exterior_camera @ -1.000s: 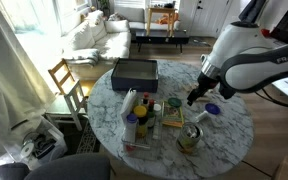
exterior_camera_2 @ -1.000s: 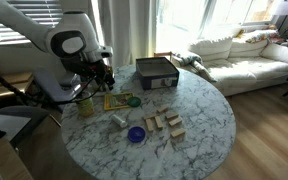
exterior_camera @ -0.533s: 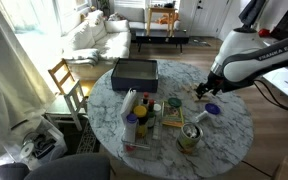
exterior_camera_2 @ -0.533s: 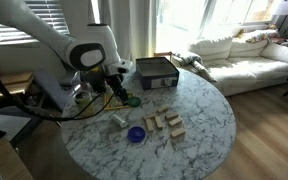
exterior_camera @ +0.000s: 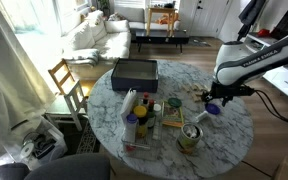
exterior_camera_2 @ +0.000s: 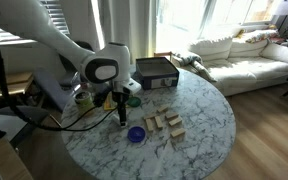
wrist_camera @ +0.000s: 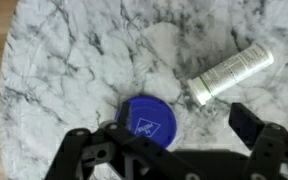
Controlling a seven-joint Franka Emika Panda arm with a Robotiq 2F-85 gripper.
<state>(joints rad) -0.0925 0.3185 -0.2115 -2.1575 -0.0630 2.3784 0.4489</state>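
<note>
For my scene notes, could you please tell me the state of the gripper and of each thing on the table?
gripper: open, above the blue lid, holding nothing.
blue lid: lying flat on the table.
white tube: lying on its side beside the lid.
wooden blocks: lying loose in a group.
dark box: resting flat near the table's edge.

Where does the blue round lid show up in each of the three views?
Exterior view: blue round lid on the right side of the table, just below the gripper.
Exterior view: lid near the table's front, left of the wooden blocks.
Wrist view: lid lower centre, partly behind the gripper.
Shared landmark: the white tube beside it.
</note>
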